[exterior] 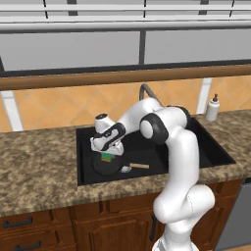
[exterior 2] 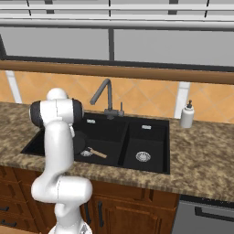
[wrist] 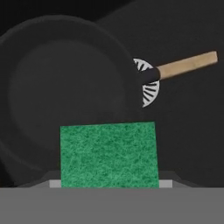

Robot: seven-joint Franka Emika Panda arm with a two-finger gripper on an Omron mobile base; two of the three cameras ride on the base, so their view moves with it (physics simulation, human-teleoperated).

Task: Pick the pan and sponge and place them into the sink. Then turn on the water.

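The black pan (wrist: 65,83) lies in the wide basin of the sink (exterior: 82,147), its wooden handle (wrist: 186,64) reaching over the silver drain (wrist: 150,89). My gripper (exterior: 109,153) hangs low in that basin, just above the pan (exterior: 104,167), shut on the sponge (exterior: 107,157). In the hand view the sponge's green top (wrist: 108,153) sits between the fingers, over the pan's near rim. From the right base view, the arm hides most of the pan; its handle (exterior 2: 98,153) shows. No water falls from the faucet (exterior 2: 103,93).
The dark gooseneck faucet (exterior: 145,90) rises behind the sink. A white soap dispenser (exterior: 212,108) stands on the granite counter (exterior: 34,166) at the sink's right. The narrower basin (exterior 2: 145,137) holds a silver drain (exterior 2: 143,156). A tiled wall backs the counter.
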